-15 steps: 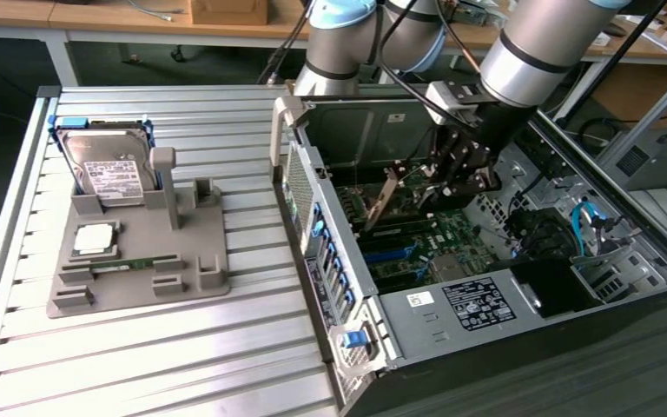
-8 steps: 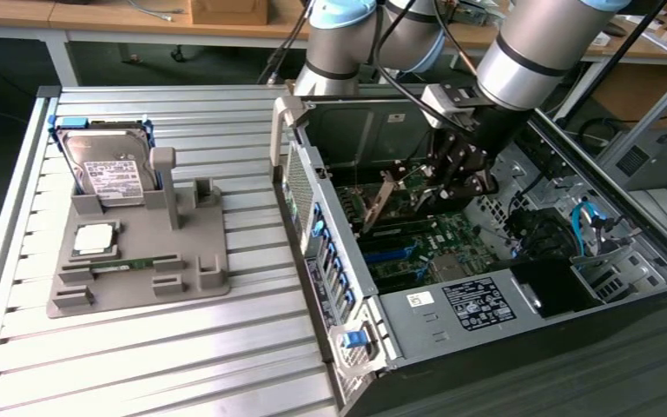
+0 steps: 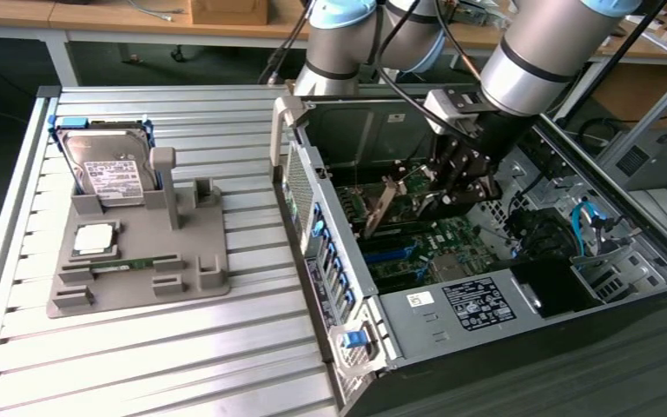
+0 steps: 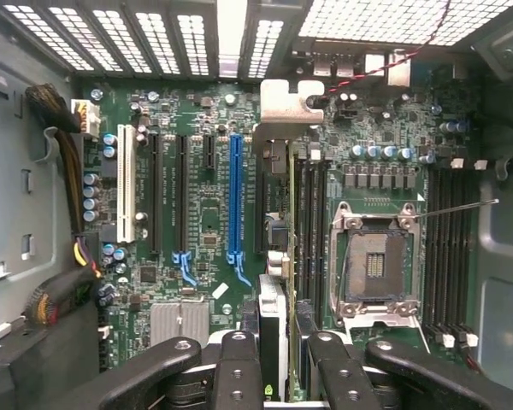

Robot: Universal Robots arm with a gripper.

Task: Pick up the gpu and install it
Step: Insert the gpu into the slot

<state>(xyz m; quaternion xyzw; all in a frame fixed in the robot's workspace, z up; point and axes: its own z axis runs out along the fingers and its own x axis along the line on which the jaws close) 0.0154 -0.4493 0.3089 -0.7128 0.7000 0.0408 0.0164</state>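
Open black and silver computer case (image 3: 331, 261) lies on its side on the slatted aluminium tabletop (image 3: 171, 347). The gripper (image 4: 278, 363) is inside the case, its black fingers (image 4: 237, 371) closed onto the gpu (image 4: 274, 320), a thin greenish-dark card with a silver metal bracket. In the wrist view the card is edge-on over the green motherboard (image 4: 205, 213), between the one long blue slot (image 4: 235, 196) and the one empty square processor socket (image 4: 372, 265). One white slot (image 4: 126, 192).

On the grey moulded fixture (image 3: 194, 278) there are:
- one silver hard drive (image 3: 108, 169), upright, its white label print too small to read
- one square silver processor chip (image 3: 94, 236)
- one narrow green memory stick (image 3: 136, 262)

One black-and-white label on the grey power supply (image 3: 478, 302), unreadable.
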